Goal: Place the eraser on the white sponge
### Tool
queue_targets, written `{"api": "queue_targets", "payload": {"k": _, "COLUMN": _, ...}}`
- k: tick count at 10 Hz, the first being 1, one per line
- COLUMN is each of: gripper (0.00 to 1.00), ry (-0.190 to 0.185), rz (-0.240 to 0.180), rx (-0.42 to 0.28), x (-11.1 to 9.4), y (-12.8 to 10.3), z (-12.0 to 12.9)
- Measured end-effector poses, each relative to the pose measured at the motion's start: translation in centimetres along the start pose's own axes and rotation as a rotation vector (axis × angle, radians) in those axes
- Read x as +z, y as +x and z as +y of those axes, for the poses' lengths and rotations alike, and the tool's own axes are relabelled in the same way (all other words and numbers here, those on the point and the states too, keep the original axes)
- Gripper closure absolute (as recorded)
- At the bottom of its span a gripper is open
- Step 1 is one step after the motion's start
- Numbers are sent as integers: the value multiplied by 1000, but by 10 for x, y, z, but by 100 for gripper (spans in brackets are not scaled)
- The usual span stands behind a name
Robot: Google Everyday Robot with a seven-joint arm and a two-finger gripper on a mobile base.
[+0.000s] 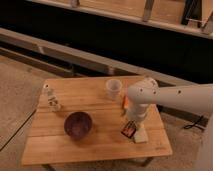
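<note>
**Clerk:** Entry one, the gripper (131, 124): where was it, and in what state?

**Keeper:** It was at the near right of the slatted wooden desk (90, 102), pointing down from the white arm. Its fingers were closed on the small flat black eraser with orange-red and white marks (129, 131), which was tilted and low over the boards.

**Clerk:** Entry two, the target?

**Keeper:** The off-white, soft-edged rectangular white sponge (141, 135) lay flat just right of the eraser. Whether they touched, I could not tell.

**Clerk:** Handling note?

**Keeper:** The eraser was beside the slab, not over it. My advice: lift slightly, shift right until centred, lower until it sits flat, then release. The sponge looked soft and lay near the desk's right edge, so press lightly.

**Clerk:** Other holdings?

**Keeper:** A round purple bowl (78, 124) to the left and a white cup (113, 89) farther back, both well apart from the work.
</note>
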Motion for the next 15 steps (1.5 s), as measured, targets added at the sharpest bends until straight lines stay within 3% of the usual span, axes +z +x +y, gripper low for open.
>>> {"api": "queue_targets", "payload": {"k": 5, "gripper": 100, "ry": 19, "rz": 35, "rx": 38, "x": 21, "y": -9, "z": -16}}
{"api": "queue_targets", "payload": {"k": 15, "gripper": 100, "ry": 55, "rz": 54, "rx": 79, "x": 49, "y": -38, "z": -26}}
